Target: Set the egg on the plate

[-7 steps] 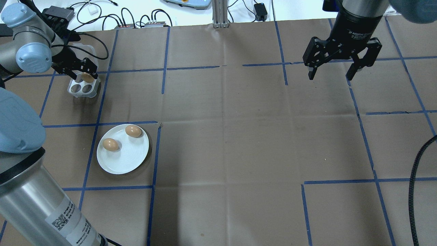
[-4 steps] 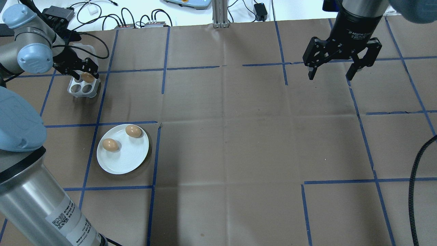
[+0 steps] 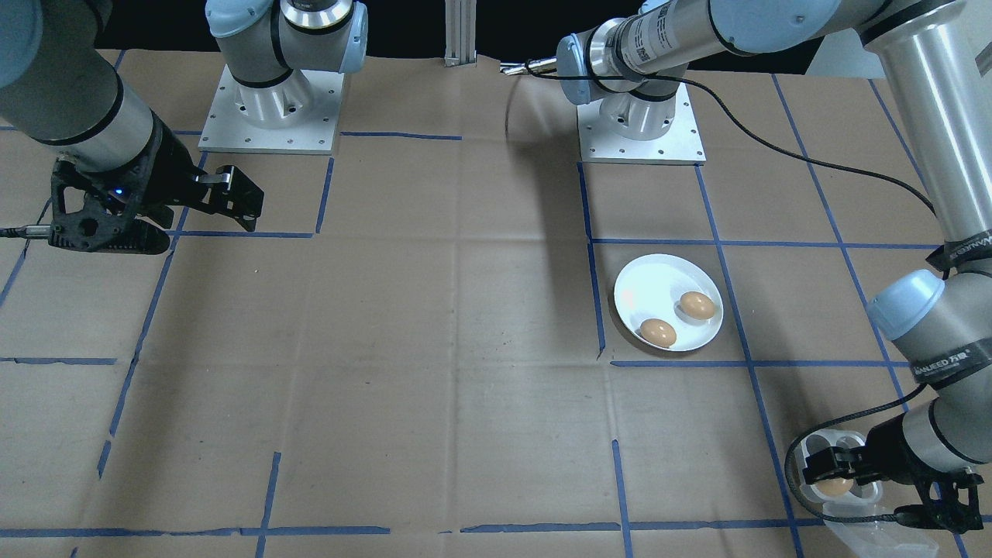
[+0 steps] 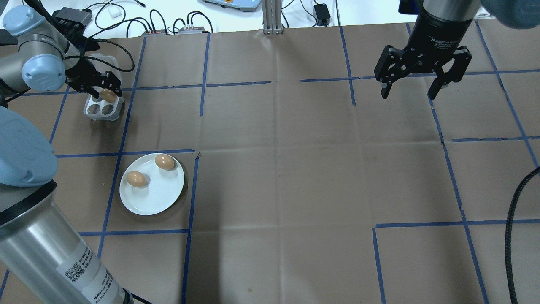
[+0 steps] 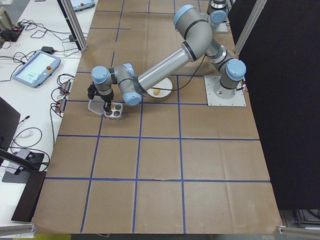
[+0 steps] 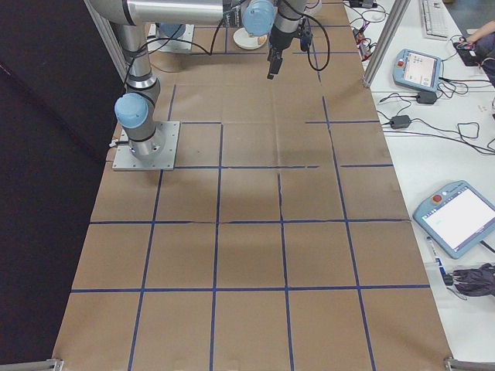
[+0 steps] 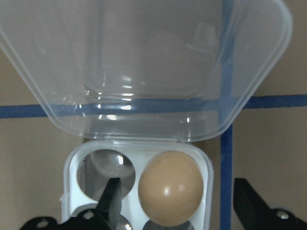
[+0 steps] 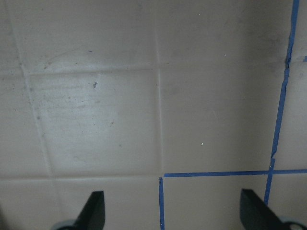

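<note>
I'm getting six feeds here. The overhead one is sitting behind the robot, looking forward and down on the brown paper-covered table with blue tape lines. The front one is facing back at the bases from across the table, steeply down; both are catching the round white plate. Two side cams are looking along the table from either end, pretty far out. The left wrist cam is hanging right over the small white egg tray with its clear lid; the right wrist cam is staring at bare paper.

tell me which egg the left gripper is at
The egg in the tray, between the open left gripper's fingers. The other two eggs lie on the plate.
</note>
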